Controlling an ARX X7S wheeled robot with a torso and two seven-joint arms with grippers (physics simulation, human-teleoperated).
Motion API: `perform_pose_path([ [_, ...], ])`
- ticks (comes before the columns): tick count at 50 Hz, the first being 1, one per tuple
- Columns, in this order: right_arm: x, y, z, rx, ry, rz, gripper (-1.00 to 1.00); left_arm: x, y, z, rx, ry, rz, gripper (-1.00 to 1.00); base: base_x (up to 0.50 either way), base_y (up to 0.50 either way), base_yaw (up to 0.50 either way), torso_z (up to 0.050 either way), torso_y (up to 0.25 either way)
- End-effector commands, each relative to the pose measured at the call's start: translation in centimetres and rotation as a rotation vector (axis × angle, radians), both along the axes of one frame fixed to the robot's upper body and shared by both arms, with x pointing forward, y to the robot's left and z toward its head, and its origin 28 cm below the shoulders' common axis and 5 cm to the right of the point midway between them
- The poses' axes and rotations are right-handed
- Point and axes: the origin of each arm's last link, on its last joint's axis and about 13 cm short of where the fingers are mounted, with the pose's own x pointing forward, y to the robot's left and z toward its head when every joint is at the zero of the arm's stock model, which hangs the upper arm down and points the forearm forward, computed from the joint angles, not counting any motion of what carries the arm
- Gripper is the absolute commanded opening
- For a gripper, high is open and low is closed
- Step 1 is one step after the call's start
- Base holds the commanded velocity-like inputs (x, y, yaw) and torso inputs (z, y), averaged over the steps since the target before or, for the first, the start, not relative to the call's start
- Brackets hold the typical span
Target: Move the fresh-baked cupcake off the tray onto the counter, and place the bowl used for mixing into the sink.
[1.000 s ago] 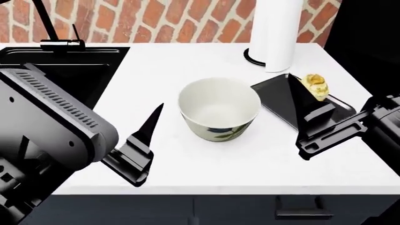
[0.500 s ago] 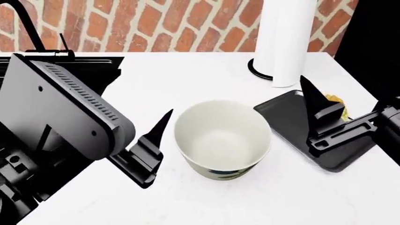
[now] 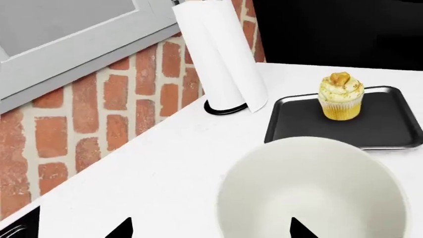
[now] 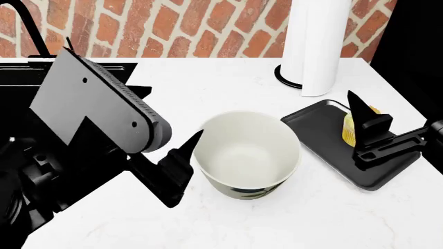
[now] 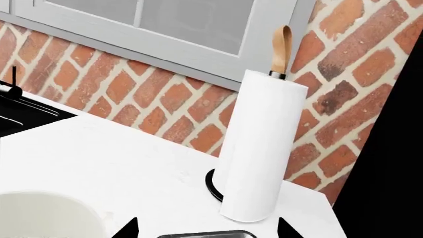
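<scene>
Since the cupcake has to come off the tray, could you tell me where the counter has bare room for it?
The counter is bare between the sink, the paper-towel roll and the bowl, and along its front edge right of the bowl. It is crowded where bowl, tray and roll base close in, with the right claw by the cupcake.

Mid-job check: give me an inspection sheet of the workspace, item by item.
Surface: white counter, nothing spilled.
Job's things: cupcake upright on the tray; bowl upright on the counter, not in the sink.
Clutter: paper-towel roll behind the tray.
Grippers: left gripper open, above and left of the bowl; right gripper open, at the cupcake.
Cables: nothing seen.
Surroundings: brick wall, window.
</scene>
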Motion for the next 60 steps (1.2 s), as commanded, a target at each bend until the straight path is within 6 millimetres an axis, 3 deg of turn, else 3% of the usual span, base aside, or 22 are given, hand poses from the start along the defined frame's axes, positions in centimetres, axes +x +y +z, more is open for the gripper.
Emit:
perform_pose_path([
  [1,0.2,-0.5,-0.5,0.009,0.020,-0.016,1.00,0.5,-0.8,1.2,0.044,0.179,0.027,1.00,0.00,0.00,0.00,0.000,0.000],
  [13,-0.3,-0.6,-0.6,0.023,0.009,-0.006,1.00,1.3,-2.1,4.6,0.184,0.397,0.002,1.00,0.00,0.00,0.00,0.000,0.000],
  [26,-0.5,-0.8,-1.5,0.041,0.012,0.004,1.00,3.8,-3.4,8.4,0.226,0.499,0.031,1.00,0.00,0.00,0.00,0.000,0.000],
  [45,-0.8,-1.1,-2.3,0.071,0.013,0.008,1.00,7.3,-4.4,10.0,0.228,0.615,0.086,1.00,0.00,0.00,0.00,0.000,0.000],
  [60,-1.1,-1.4,-2.4,0.063,0.043,0.011,1.00,8.9,-5.0,9.1,0.245,0.676,0.082,1.00,0.00,0.00,0.00,0.000,0.000],
])
